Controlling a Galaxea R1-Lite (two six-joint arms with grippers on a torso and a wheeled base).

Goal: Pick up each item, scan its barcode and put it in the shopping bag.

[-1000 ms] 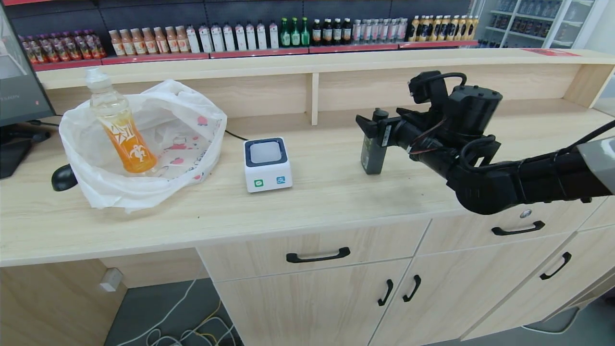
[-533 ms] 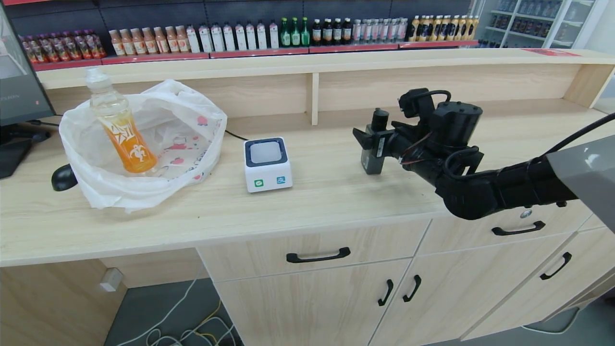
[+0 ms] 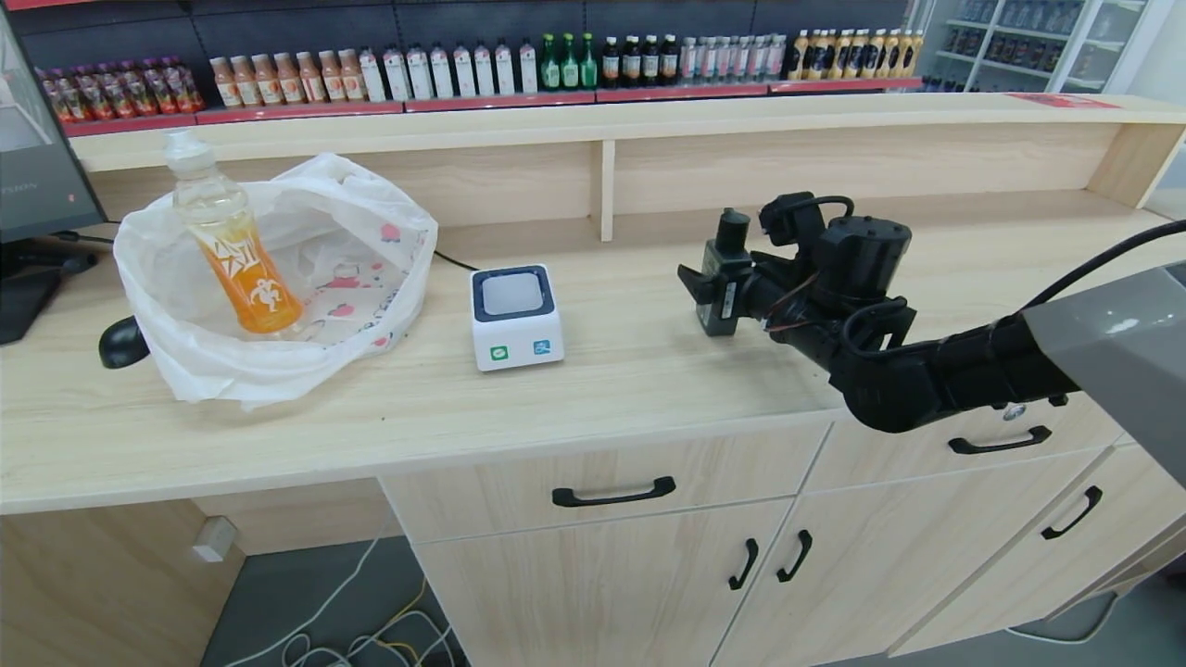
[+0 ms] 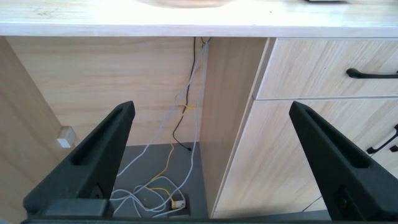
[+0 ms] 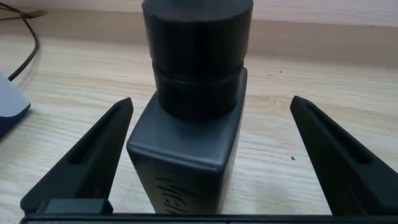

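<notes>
The pale wood table [image 3: 649,371] runs right across. On its left sits the white shopping bag [image 3: 371,232], open, an orange drink bottle [image 3: 236,259] leaning inside. The scanner [image 3: 514,315] is at centre. Right of it the dark bottle [image 3: 732,232] stands upright, and the right gripper [image 5: 211,106] flanks it, fingers spread. The left gripper [image 4: 211,109] is held higher than the table top, out beyond its near edge, fingers wide apart.

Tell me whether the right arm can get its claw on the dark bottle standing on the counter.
Probably yes. The right claw is open, with its fingers on either side of the upright dark bottle, and nothing on the counter stands between them.
</notes>
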